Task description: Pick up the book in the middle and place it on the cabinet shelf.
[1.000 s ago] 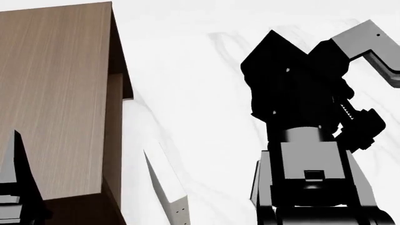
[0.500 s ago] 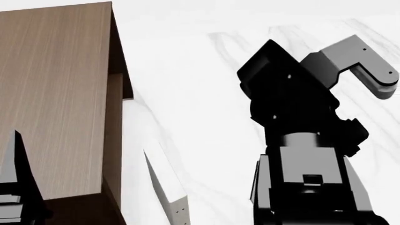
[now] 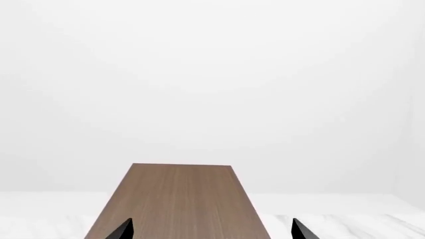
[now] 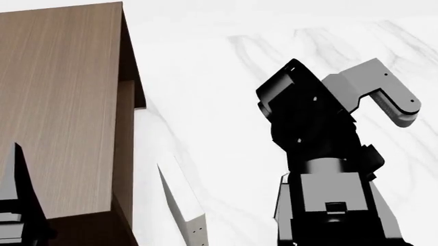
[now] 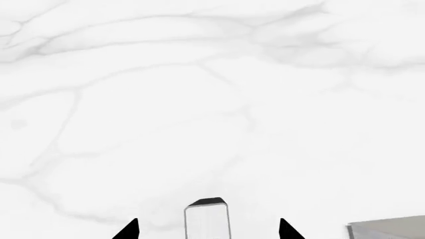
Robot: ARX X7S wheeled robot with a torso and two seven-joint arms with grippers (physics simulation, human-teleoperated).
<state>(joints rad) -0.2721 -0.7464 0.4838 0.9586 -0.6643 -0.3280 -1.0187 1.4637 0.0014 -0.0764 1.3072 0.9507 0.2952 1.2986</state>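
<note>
In the right wrist view the book (image 5: 207,221) stands on end, showing a pale edge with a thin grey outline and a dark top. It sits between the two black fingertips of my right gripper (image 5: 207,230), which is open with a gap on each side of the book. From the head view my right arm (image 4: 308,123) hides the book. The cabinet shelf (image 4: 61,102) is the wood-grain top at the left. My left gripper (image 3: 212,231) hangs open over the shelf (image 3: 182,199), empty; one finger (image 4: 17,195) shows at the head view's lower left.
A whitish box-like book (image 4: 181,205) with tiny dots on its edge stands beside the cabinet's dark side wall (image 4: 124,154). The corner of a grey slab (image 5: 388,228) lies beside my right gripper. White marbled surface (image 4: 205,77) lies all around.
My right arm has come lower and slightly leftward in the head view, its grey link swinging down. The left arm, cabinet and whitish book have not moved.
</note>
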